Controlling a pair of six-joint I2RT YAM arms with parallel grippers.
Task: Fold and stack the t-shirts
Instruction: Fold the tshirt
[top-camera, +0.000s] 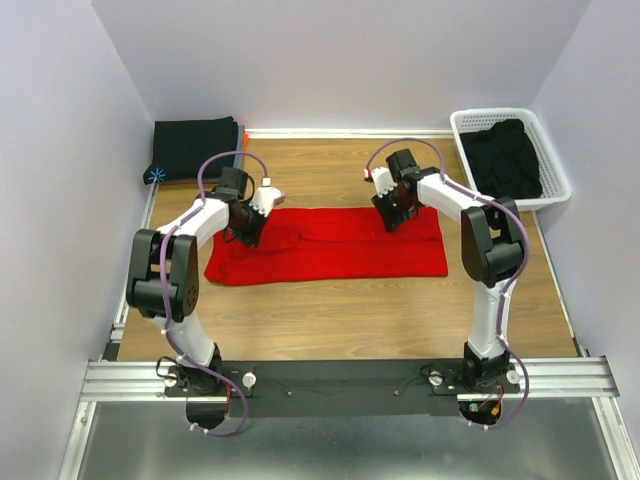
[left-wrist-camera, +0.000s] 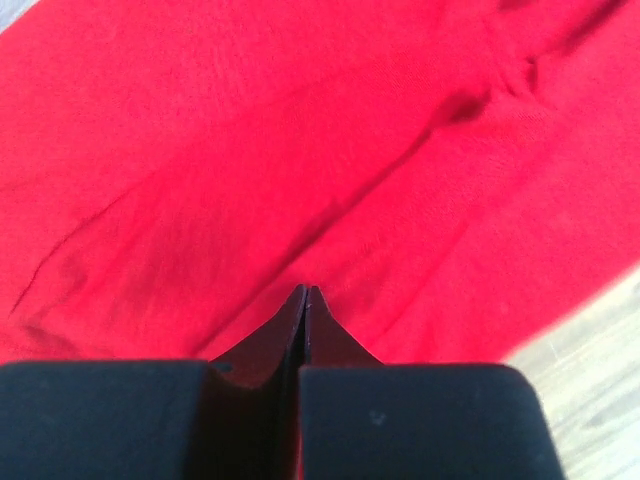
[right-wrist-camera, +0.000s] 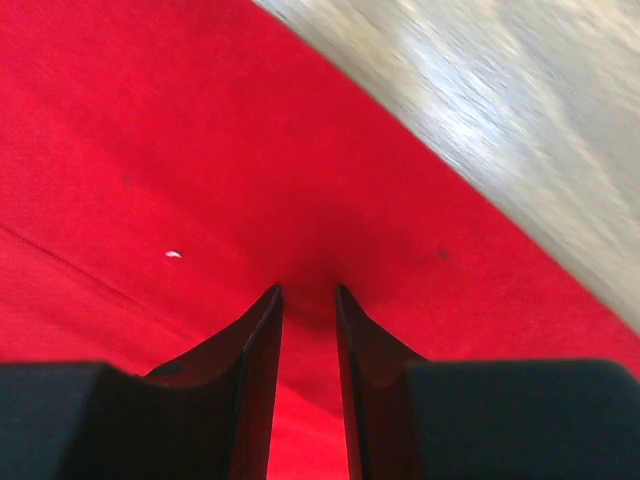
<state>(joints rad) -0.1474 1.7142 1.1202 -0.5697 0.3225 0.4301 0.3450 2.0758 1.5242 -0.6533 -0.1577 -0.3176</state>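
- The left gripper (left-wrist-camera: 305, 292) has its two fingers pressed together, tip to tip, with the tips down on the red shirt (top-camera: 330, 245). Whether any cloth is caught between them cannot be told.
- Around those tips the cloth lies in soft creases that run towards 2 o'clock in the left wrist view, and bare wood shows at 4 o'clock.
- The right gripper (right-wrist-camera: 308, 290) has its fingers a little apart, with red cloth showing in the narrow gap. Its tips are at the cloth, and I cannot tell whether they pinch it.
- In the right wrist view the shirt's edge runs just past those tips, with wood beyond it at 1 o'clock.
- Seen from above, the red shirt lies as a long flat band across the middle of the table (top-camera: 350, 310). The left gripper is near its 10 o'clock corner and the right gripper near its 1 o'clock edge.
- Folded black shirts (top-camera: 195, 150) sit in a pile at the table's 11 o'clock corner, well apart from the red one.
- A white basket (top-camera: 510, 112) stands at 1 o'clock with a crumpled black shirt (top-camera: 505, 160) inside.
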